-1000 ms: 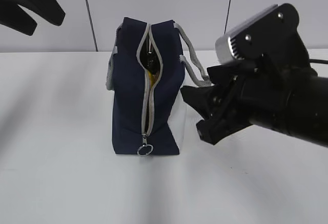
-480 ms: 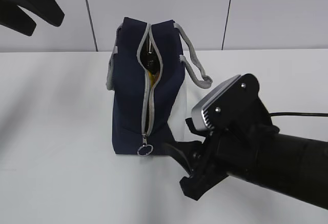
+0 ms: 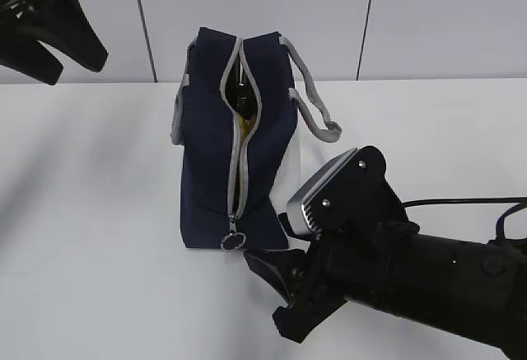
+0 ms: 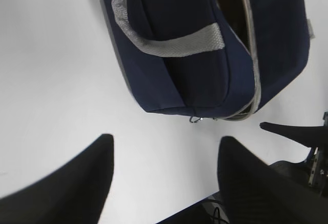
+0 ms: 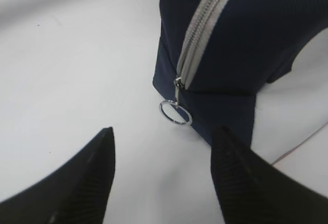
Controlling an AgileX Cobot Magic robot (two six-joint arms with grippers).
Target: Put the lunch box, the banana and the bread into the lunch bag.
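Note:
The navy lunch bag [image 3: 206,162] stands upright mid-table, its grey zipper [image 3: 237,154] partly open at the top. A sliver of yellow [image 3: 239,118], seemingly the banana, shows inside the gap. The lunch box and the bread are hidden. The metal ring pull [image 3: 233,242] hangs at the bag's near bottom end. My right gripper [image 3: 262,292] is open and empty, a little above the table just in front and right of the ring pull [image 5: 175,113], which lies beyond its fingertips [image 5: 164,131]. My left gripper [image 3: 70,65] is open and empty, high at the far left, looking down on the bag [image 4: 179,65].
The bag's grey strap handles [image 3: 317,117] droop to its right and left sides. The white table [image 3: 99,212] stretches round the bag, with a grey panelled wall [image 3: 272,14] behind. A black cable [image 3: 461,202] trails from the right arm.
My right gripper has moved from beside the bag's right side down and toward the camera, to a little above the table in front of the ring pull. The left gripper has shifted slightly.

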